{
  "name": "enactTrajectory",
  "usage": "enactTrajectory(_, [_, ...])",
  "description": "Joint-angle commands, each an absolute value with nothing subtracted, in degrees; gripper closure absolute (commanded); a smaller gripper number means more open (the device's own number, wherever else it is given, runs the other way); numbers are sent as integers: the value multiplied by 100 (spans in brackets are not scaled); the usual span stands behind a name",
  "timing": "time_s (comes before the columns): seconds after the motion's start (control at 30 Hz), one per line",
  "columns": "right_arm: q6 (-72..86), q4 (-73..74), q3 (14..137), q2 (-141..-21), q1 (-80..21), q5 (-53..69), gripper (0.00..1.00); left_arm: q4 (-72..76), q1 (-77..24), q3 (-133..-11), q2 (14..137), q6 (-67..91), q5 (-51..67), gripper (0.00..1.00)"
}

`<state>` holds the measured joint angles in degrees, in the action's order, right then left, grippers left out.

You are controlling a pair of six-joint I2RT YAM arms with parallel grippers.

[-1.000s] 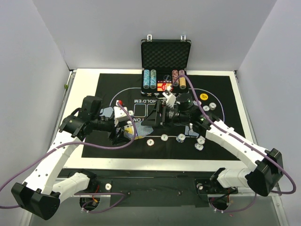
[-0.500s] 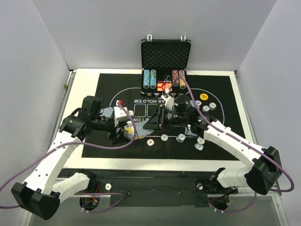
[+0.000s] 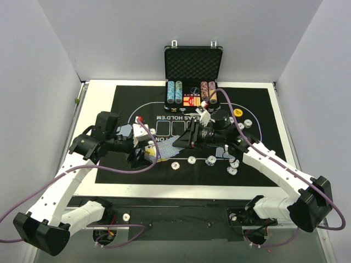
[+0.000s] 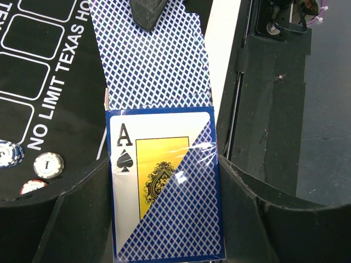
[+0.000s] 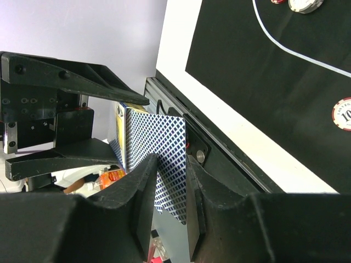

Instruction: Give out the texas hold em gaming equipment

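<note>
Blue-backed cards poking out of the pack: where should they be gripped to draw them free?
Pinch the cards flat across both faces at their free end, coming from opposite the pack. They are thin, and their other end sits at the pack in the left gripper. The right gripper pinches there now.

Plain pale grey walls (image 3: 109, 33) at back, left and right. White worktop (image 3: 98, 89), black printed mat (image 3: 125, 97) covering most of it. Dark metal frame (image 3: 181, 216) along near edge. Soft, even light.

You see four chip stacks (image 3: 171, 92), at least seven loose chips (image 3: 192, 160), one yellow button disc (image 3: 237, 112), several blue-backed cards (image 4: 153, 60), one card pack (image 4: 164, 186).
</note>
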<state>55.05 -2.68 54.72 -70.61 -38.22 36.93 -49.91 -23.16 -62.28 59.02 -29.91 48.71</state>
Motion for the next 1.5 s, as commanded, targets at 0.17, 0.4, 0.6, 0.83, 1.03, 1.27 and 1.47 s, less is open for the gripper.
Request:
enactTrajectory(0.17, [5396,-220,5370,-6785,-3639,3832,78,-4720,-2303,-6425,5757,-2892,5203,99])
enactTrajectory(0.4, [5300,-36,5326,-6645,-3454,3858,81,-4729,-2303,-6416,5748,-2900,5203,99])
enactTrajectory(0.6, [5247,156,5326,-6478,-3296,3876,83,-4720,-2312,-6416,5757,-2900,5203,99])
enactTrajectory(0.83, [5335,202,5247,-6214,-3007,3885,100,-4720,-2312,-6407,5739,-2909,5186,99])
enactTrajectory(1.03, [5458,211,4897,-5933,-2323,3911,100,-4737,-2303,-6416,5748,-2918,5186,100])
enactTrajectory(1.27, [5195,220,4211,-5695,-1029,3867,100,-4772,-2303,-6434,5739,-2936,5186,100])
enactTrajectory(1.47, [4396,870,3859,-6002,-212,2973,100,-4790,-2303,-6451,5739,-2936,5194,100])
